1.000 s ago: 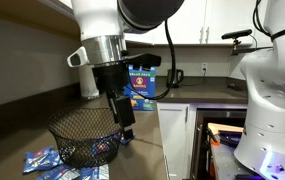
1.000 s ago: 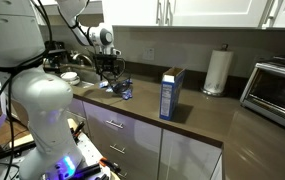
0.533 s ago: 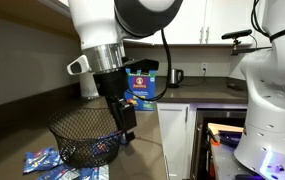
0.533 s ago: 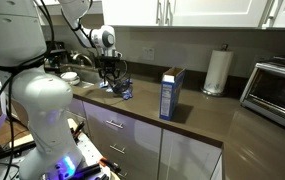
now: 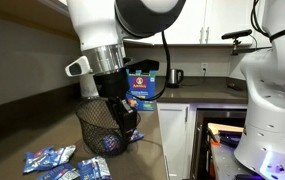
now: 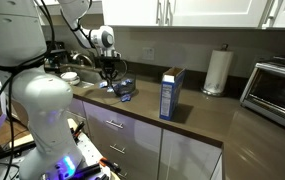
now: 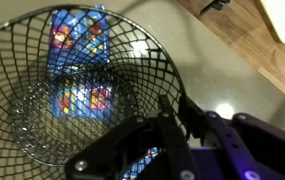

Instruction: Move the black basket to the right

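my claw [image 5: 125, 122]: pinching the rim of the black basket [image 5: 100, 130] | basket: over the counter [image 6: 212, 115], well left of the blue box [image 6: 170, 93] in an exterior view | through its mesh I see blue packets [image 7: 77, 100] | base touching counter: I cannot tell

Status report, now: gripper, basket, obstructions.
Gripper shut on rim of round black wire-mesh basket. Blue packets lie loose beside it. Upright blue box stands apart, farther along.
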### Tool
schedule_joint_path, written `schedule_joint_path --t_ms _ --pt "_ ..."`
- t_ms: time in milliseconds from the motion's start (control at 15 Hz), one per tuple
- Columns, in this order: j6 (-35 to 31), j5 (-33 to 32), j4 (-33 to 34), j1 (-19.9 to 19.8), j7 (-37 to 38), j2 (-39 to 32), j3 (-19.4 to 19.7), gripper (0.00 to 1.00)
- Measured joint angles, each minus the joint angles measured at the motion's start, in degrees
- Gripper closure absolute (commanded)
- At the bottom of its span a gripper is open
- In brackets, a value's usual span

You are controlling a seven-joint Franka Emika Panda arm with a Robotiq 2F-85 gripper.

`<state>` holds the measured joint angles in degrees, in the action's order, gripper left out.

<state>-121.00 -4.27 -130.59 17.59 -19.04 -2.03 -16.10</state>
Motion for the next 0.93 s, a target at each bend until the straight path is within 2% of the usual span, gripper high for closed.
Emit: schedule_joint_path --t_ms 200,933 --pt "0.31 -3.58 0.02 0.18 0.0 0.77 -0.6 0.98" --pt "0.84 -15.27 0.15 0.76 0.02 3.02 -1.88 0.96"
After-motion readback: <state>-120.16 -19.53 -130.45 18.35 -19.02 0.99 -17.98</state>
